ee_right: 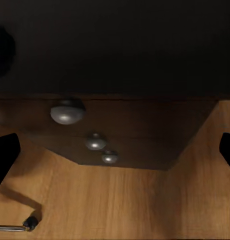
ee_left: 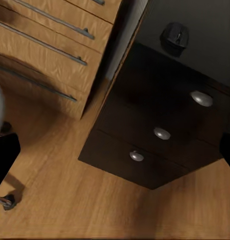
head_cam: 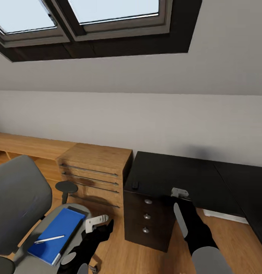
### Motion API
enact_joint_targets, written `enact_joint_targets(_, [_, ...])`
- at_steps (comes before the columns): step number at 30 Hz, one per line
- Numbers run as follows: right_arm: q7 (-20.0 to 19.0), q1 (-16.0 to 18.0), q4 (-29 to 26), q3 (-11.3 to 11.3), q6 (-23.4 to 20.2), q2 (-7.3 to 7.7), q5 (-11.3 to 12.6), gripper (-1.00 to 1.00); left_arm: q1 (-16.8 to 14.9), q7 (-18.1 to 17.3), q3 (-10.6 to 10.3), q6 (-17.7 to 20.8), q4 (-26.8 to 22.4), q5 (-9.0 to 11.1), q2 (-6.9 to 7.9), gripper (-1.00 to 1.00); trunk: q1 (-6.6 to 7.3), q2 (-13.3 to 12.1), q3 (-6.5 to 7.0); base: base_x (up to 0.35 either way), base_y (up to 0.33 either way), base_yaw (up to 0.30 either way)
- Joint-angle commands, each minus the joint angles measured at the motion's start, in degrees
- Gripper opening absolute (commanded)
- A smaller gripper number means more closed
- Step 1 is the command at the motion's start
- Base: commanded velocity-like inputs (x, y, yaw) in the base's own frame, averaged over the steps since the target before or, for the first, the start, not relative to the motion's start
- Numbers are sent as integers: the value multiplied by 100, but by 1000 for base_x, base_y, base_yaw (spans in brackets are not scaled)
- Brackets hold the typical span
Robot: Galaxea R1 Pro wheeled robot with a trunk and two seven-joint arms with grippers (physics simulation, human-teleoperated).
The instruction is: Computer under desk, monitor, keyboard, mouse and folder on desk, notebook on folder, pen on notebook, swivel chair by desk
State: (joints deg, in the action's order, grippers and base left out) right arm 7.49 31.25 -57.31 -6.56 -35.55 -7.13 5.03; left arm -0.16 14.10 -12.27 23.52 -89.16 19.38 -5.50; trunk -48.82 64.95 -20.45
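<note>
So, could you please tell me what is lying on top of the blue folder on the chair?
A slim white pen lies across the blue folder on the swivel chair seat. No separate notebook is discernible there; whatever is beneath the folder is covered.

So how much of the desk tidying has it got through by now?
Little looks done. The blue folder lies on the swivel chair seat with the pen on it. A small dark mouse sits on the desk. Both grippers, left and right, are empty, so moving and stacking remain.
</note>
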Motion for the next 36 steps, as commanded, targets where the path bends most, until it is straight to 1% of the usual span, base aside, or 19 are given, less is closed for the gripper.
enact_joint_targets(1, [63, -70, -6, 3, 134, -9, 49, 100, -2, 49, -5, 16, 3, 59, 3, 100, 0, 5, -6, -10, 1, -283])
enact_joint_targets(3, [92, -206, -8, 21, 312, -5, 45, 100, -2, 40, -8, 14, 15, 51, 4, 100, 0, 5, -6, -5, 1, -283])
enact_joint_targets(6, [109, -363, -17, 30, 402, -1, 34, 100, -2, 31, -12, 13, 23, 44, 6, 100, 0, 5, -5, -2, 0, -282])
enact_joint_targets(9, [127, -604, -52, 37, 476, 0, 8, 100, -2, 26, -14, 20, 37, 45, 35, 100, 0, 5, -5, -1, 0, -256])
enact_joint_targets(13, [234, -972, -226, 57, 788, 0, -9, 100, -2, 35, -21, 19, 255, 43, 48, 100, 0, 5, -5, 0, 0, -110])
enact_joint_targets(14, [263, -1159, -329, 114, 912, 1, -16, 100, -2, 37, -23, 17, 350, 40, 51, 100, 0, 5, -5, 0, 0, -42])
enact_joint_targets(16, [287, -1362, -443, 225, 1031, 3, -33, 100, -2, 40, -25, 15, 423, 43, 53, 100, 0, 5, -5, 0, 0, -31])
enact_joint_targets(17, [306, -1542, -548, 364, 1149, 5, -57, 100, -2, 43, -27, 14, 485, 45, 55, 100, 0, 5, -5, 0, 0, -17])
enact_joint_targets(20, [338, -1804, -694, 578, 1382, 13, -92, 100, -2, 44, -28, 12, 610, 43, 57, 100, 0, 5, -5, 0, 0, -11])
enact_joint_targets(22, [375, -1956, -750, 659, 1528, 16, -111, 100, -2, 42, -29, 12, 670, 41, 57, 100, 0, 5, -5, 0, 0, -5])
enact_joint_targets(28, [444, -2207, -793, 726, 1730, 18, -131, 100, -2, 36, -36, 12, 784, 43, 57, 100, 0, 5, -5, 0, 0, -1])
enact_joint_targets(31, [460, -2275, -778, 732, 1769, 22, -135, 100, -2, 33, -32, 12, 966, 46, 76, 100, 0, 5, -5, 0, 0, 0])
enact_joint_targets(32, [464, -2308, -746, 732, 1803, 31, -137, 100, -2, 39, -25, 8, 1238, 48, 93, 100, 0, 5, -5, 0, 0, 0])
enact_joint_targets(36, [464, -2337, -726, 728, 1820, 39, -138, 100, -2, 42, -11, 4, 1536, 45, 106, 100, 0, 5, -5, 0, 0, 0])
